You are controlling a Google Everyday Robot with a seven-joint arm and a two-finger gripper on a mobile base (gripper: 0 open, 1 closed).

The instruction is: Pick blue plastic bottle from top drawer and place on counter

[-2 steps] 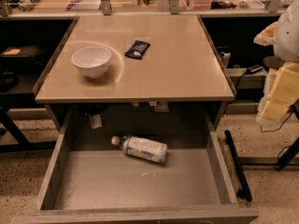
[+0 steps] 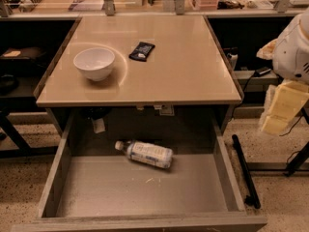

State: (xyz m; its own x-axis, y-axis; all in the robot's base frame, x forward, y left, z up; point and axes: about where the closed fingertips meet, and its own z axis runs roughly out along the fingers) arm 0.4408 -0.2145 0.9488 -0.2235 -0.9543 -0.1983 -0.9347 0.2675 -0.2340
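The blue plastic bottle (image 2: 146, 153) lies on its side in the open top drawer (image 2: 145, 195), near the back and midway across. Its white cap points to the left. The beige counter (image 2: 183, 62) sits directly above the back of the drawer. My gripper (image 2: 284, 106) hangs at the right edge of the view, below the white arm (image 2: 294, 47). It is level with the counter's front edge, off to the right of both counter and drawer, and far from the bottle.
A white bowl (image 2: 94, 63) and a small black packet (image 2: 142, 50) sit on the counter's left and middle. A black bar (image 2: 245, 170) runs along the drawer's right side. A paper tag (image 2: 98, 124) hangs under the counter at the left. Cluttered shelves stand behind.
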